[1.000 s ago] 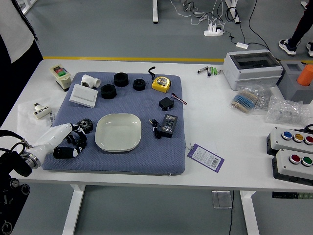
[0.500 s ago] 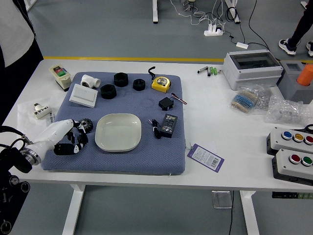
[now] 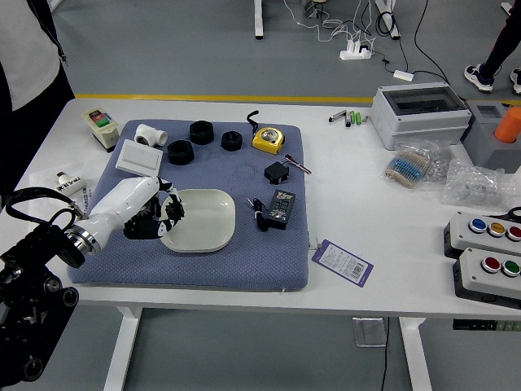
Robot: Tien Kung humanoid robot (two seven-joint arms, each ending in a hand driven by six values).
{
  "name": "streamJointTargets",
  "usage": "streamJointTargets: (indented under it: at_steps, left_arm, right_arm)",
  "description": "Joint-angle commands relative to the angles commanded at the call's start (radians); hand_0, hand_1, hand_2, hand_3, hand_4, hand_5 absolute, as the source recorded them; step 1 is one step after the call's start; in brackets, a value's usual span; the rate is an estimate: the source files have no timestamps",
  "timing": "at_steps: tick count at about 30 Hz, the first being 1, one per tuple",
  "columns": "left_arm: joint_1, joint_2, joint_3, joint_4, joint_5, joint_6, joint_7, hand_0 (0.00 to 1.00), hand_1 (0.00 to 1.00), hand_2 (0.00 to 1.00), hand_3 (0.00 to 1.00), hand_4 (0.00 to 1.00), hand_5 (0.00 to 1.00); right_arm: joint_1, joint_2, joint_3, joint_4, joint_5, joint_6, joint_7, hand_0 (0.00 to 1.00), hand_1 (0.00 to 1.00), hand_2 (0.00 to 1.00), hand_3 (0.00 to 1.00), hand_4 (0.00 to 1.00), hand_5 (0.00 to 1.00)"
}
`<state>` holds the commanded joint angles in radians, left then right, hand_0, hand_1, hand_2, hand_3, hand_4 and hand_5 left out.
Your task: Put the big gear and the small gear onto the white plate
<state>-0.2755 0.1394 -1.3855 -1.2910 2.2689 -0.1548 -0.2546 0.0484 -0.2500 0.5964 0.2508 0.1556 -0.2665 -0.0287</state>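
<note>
Left hand (image 3: 136,204) moved over white plate (image 3: 208,221), gripping dark gear (image 3: 174,210).

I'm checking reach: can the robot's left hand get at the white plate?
Likely yes: the left hand reaches over the left side of the plate, nothing visible standing between them, though its height is hard to judge.

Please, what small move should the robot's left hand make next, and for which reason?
I would probably move the left hand slightly right, toward the middle of the white plate. It reaches only over the plate's left edge, and the bare middle lies farther right. The dark thing at its end may be a gear, but I cannot tell surely.
</note>
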Motion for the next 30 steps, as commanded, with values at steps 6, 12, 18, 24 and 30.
streamJointTargets:
  at_steps: [6, 12, 18, 24, 30]
  left_arm:
    - [-0.031, -0.025, 0.067, 0.049, 0.0, -0.008, 0.034, 0.458, 0.522, 0.615, 0.707, 0.668, 0.002]
    - [-0.061, -0.05, 0.077, 0.125, 0.0, 0.036, 0.034, 0.493, 0.639, 0.728, 0.777, 0.852, 0.002]
    - [-0.083, -0.065, 0.071, 0.184, 0.0, 0.049, 0.038, 0.54, 0.671, 0.764, 0.79, 0.912, 0.002]
    - [-0.086, -0.067, 0.076, 0.183, 0.0, 0.044, 0.047, 0.562, 0.689, 0.788, 0.808, 0.933, 0.002]
    - [-0.091, -0.061, 0.055, 0.147, 0.0, 0.062, 0.05, 0.565, 0.689, 0.785, 0.81, 0.94, 0.002]
  right_arm:
    - [0.003, -0.001, 0.003, 0.0, 0.003, -0.003, 0.002, 0.713, 0.716, 0.752, 0.568, 0.803, 0.666]
    - [0.005, -0.001, -0.002, 0.0, 0.005, -0.003, 0.001, 0.713, 0.716, 0.752, 0.568, 0.803, 0.665]
    - [0.004, 0.0, -0.007, 0.0, 0.008, -0.004, 0.002, 0.712, 0.716, 0.752, 0.568, 0.803, 0.666]
    - [0.002, 0.001, -0.01, 0.0, 0.011, -0.005, 0.003, 0.712, 0.716, 0.752, 0.567, 0.802, 0.666]
    - [0.0, 0.002, -0.015, 0.0, 0.012, -0.004, 0.003, 0.711, 0.716, 0.752, 0.567, 0.802, 0.667]
